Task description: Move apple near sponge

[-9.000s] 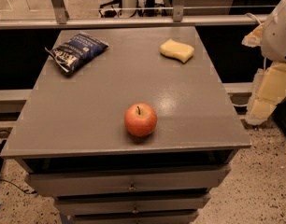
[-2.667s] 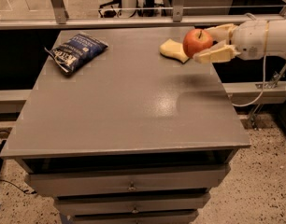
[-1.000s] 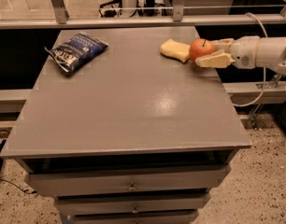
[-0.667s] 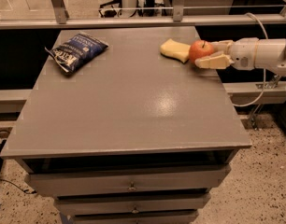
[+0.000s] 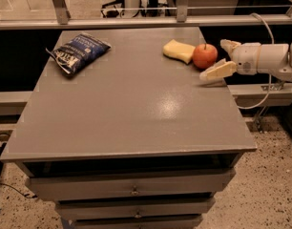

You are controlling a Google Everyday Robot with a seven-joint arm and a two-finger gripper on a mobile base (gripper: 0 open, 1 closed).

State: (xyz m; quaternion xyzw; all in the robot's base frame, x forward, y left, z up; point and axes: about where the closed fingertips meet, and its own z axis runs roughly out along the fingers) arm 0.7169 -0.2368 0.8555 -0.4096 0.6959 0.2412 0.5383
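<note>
The red-orange apple (image 5: 204, 56) sits on the grey table (image 5: 136, 104) at the far right. It stands right beside the pale yellow sponge (image 5: 179, 50), touching or nearly touching its right end. My gripper (image 5: 215, 59) is just to the right of the apple, reaching in from the right edge. It is open, with one finger right of the apple and one in front, and it holds nothing.
A blue chip bag (image 5: 78, 51) lies at the far left of the table. Drawers run under the table's front edge. A railing stands behind the table, and a cable hangs by the arm at the right.
The gripper was shut on the apple beside the sponge. Now its fingers have opened and drawn slightly right, and the apple rests on the table.
</note>
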